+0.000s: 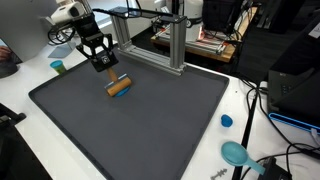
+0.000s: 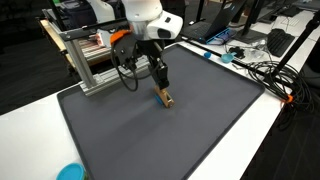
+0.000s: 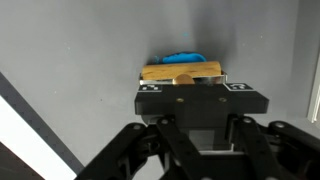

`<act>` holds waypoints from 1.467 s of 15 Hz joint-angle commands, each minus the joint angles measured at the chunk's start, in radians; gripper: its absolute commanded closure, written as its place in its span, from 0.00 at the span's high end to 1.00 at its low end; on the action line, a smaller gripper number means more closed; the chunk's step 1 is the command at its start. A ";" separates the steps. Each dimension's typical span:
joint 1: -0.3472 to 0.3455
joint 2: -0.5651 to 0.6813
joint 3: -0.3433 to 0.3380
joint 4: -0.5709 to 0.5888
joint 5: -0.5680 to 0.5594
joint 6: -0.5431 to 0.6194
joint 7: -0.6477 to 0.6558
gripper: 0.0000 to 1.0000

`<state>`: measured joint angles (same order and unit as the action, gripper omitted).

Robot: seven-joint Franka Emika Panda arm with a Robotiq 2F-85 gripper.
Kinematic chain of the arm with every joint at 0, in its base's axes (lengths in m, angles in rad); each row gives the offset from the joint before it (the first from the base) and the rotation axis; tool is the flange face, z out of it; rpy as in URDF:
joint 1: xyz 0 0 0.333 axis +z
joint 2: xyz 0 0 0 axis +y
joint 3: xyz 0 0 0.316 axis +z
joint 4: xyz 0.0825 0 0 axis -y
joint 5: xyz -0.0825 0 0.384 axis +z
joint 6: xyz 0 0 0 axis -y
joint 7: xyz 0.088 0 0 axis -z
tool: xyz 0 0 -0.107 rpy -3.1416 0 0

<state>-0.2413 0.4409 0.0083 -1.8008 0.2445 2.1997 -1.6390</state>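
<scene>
Robot claw (image 1: 106,72) hangs over gray mat (image 1: 150,130), near mat's back corner by metal frame (image 1: 172,45). Claw closed narrow on wooden dough roller (image 1: 119,87). Its handle sits between fingertips and roller sticks out below them. In both exterior views, roller tilted and low over mat; contact with mat unclear. Wrist view: roller fills gap at claw tips, with blue patch (image 3: 185,57) just beyond roller, over mat. Small blue lid (image 1: 226,121) lies off mat's far edge, well apart from claw.
</scene>
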 commanded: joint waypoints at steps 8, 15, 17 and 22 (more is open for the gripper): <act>-0.003 0.000 0.003 0.002 -0.002 -0.003 0.002 0.47; -0.003 0.000 0.003 0.002 -0.002 -0.003 0.002 0.22; 0.004 0.005 0.021 -0.006 0.004 0.034 -0.037 0.22; -0.008 -0.024 0.050 -0.042 0.026 0.026 -0.126 0.22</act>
<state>-0.2413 0.4407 0.0084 -1.8008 0.2445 2.1987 -1.6390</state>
